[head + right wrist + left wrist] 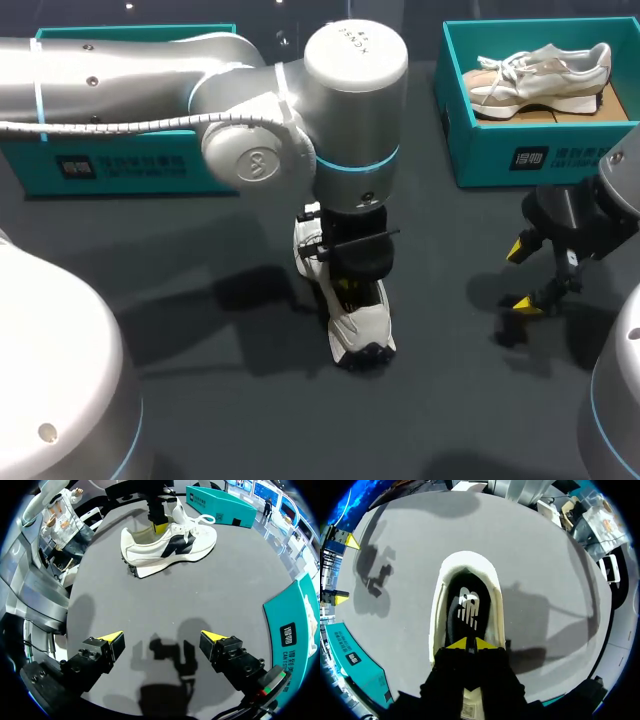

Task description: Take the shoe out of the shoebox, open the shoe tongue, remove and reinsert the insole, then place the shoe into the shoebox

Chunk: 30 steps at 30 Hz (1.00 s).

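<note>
While left tool points down into the shoe, tips together | right tool hovers, fingers apart

Robot lab or test bay, by look of it. Two bulky silver-grey machines, left arm and right arm, reaching over dark grey counter. Ribbed cable hose strapped along left arm. Teal props laid out: left shoebox, right shoebox holding pale sneaker. White sneaker mid-counter under left arm.
</note>
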Each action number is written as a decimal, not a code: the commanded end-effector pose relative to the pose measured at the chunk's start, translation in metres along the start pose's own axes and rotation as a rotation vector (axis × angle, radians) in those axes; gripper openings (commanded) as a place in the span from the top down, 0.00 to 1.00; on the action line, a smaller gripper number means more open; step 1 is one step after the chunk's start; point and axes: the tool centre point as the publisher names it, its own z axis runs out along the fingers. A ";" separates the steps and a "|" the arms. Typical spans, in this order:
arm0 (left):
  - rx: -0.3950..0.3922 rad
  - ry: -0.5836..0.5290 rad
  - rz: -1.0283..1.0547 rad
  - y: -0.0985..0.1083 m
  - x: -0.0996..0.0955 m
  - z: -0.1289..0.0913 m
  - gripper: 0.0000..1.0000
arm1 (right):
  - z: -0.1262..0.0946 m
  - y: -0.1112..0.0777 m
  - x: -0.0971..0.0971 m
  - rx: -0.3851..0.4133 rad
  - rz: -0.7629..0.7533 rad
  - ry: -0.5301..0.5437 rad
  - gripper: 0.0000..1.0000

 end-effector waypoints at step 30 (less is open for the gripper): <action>-0.019 0.033 0.024 0.013 -0.005 -0.002 0.12 | 0.000 0.000 0.001 0.002 0.000 -0.002 0.00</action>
